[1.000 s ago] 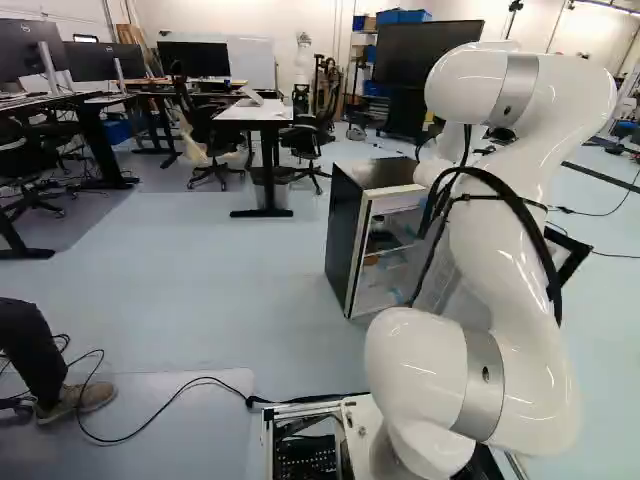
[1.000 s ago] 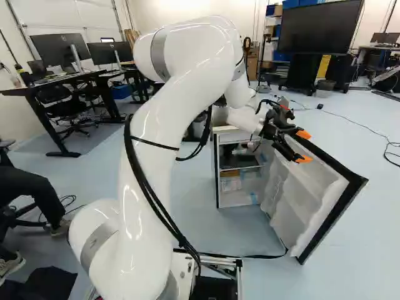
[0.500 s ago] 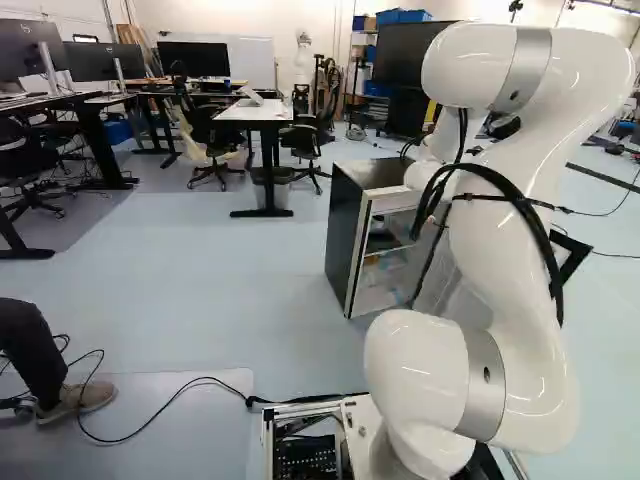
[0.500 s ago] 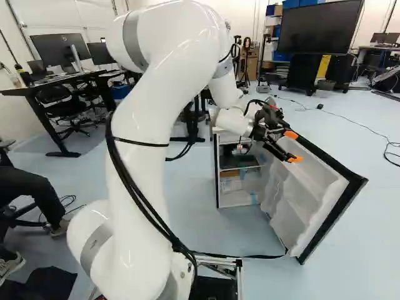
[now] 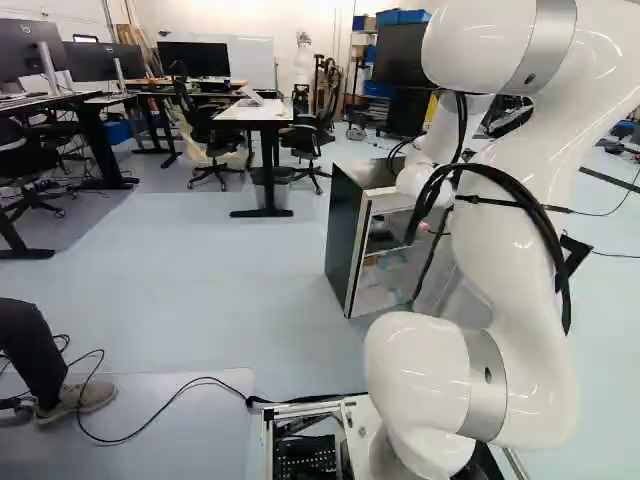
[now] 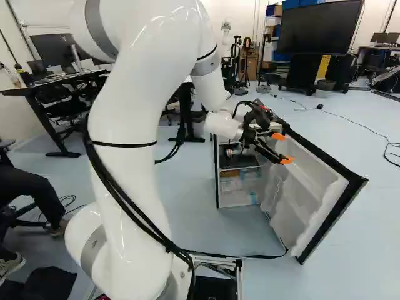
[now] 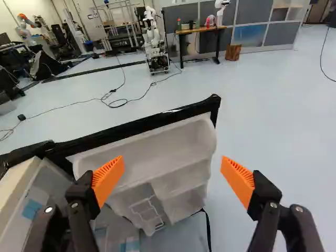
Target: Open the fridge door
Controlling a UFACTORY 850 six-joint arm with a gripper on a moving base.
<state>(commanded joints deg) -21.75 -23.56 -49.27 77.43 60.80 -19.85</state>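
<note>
The two base views looked ahead and slightly down from behind the arm, one on either side, sharing the fridge and the floor before it. The wrist view looked along the gripper from much nearer, over the open door, which the right base view also took in.

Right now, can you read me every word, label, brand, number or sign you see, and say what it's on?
None is readable.
Mark on the leftmost monitor in the left base view: too small.
Blue patches inside the fridge: too blurred to tell any print.
Door: no lettering visible on its inner side.
</note>
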